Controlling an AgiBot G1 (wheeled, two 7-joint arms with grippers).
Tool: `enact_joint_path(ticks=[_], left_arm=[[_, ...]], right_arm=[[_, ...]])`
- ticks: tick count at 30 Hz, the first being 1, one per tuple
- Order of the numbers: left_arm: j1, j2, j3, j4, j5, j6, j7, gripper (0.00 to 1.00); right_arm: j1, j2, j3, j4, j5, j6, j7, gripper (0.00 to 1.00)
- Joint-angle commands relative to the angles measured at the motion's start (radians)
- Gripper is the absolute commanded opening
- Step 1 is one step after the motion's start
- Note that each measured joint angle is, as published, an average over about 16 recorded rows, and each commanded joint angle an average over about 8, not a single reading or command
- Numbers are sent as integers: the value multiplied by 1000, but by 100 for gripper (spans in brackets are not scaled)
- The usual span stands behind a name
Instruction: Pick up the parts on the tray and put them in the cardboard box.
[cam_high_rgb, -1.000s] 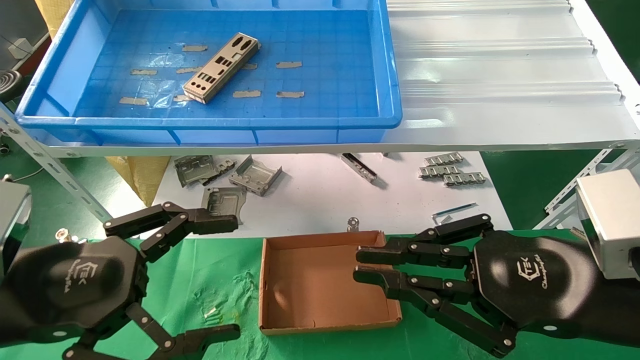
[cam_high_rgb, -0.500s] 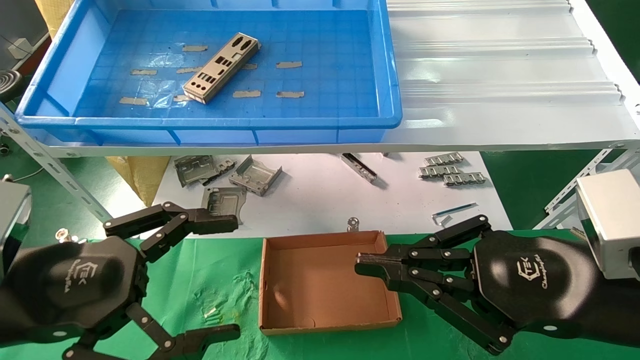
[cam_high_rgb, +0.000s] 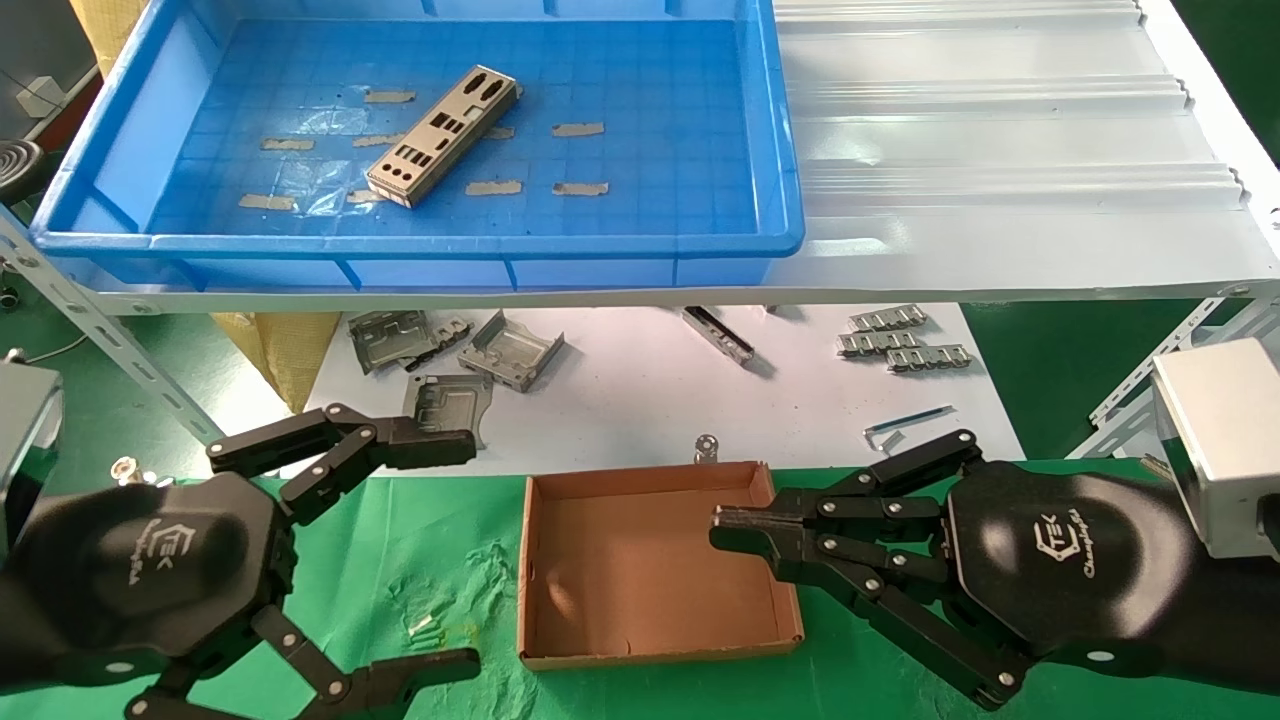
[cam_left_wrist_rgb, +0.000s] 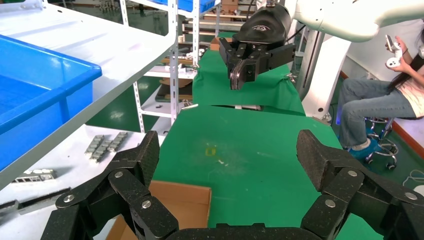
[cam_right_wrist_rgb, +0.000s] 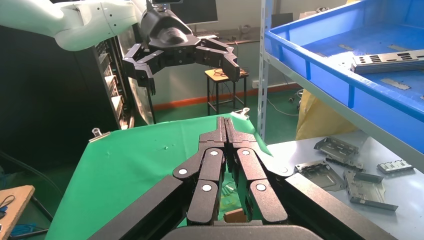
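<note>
Jaws clenched empty, right gripper (cam_high_rgb: 735, 530) hovers over the cardboard box (cam_high_rgb: 640, 620); left gripper (cam_high_rgb: 455, 555) gapes beside it. One part (cam_high_rgb: 443, 136) lies beyond in the tray (cam_high_rgb: 420, 262), brackets (cam_high_rgb: 510, 350) between.

I am reading a white logo with the letters "TEK" and a cursive word beneath it, too small to make out, on the black housing of the left gripper (cam_high_rgb: 460, 555). The right gripper (cam_high_rgb: 722, 530) is carrying the same mark on its housing.
</note>
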Motion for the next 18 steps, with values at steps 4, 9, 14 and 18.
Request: enact_joint_path(ticks=[4, 9, 14, 18], left_arm=[[0, 0, 0, 0, 0, 0, 0, 100], [0, 0, 0, 0, 0, 0, 0, 100], [0, 0, 0, 0, 0, 0, 0, 100], [-18, 6, 2, -1, 8, -2, -1, 100]], right_arm=[[0, 0, 0, 0, 0, 0, 0, 0], [0, 0, 0, 0, 0, 0, 0, 0], [0, 0, 0, 0, 0, 0, 0, 3], [0, 0, 0, 0, 0, 0, 0, 52]])
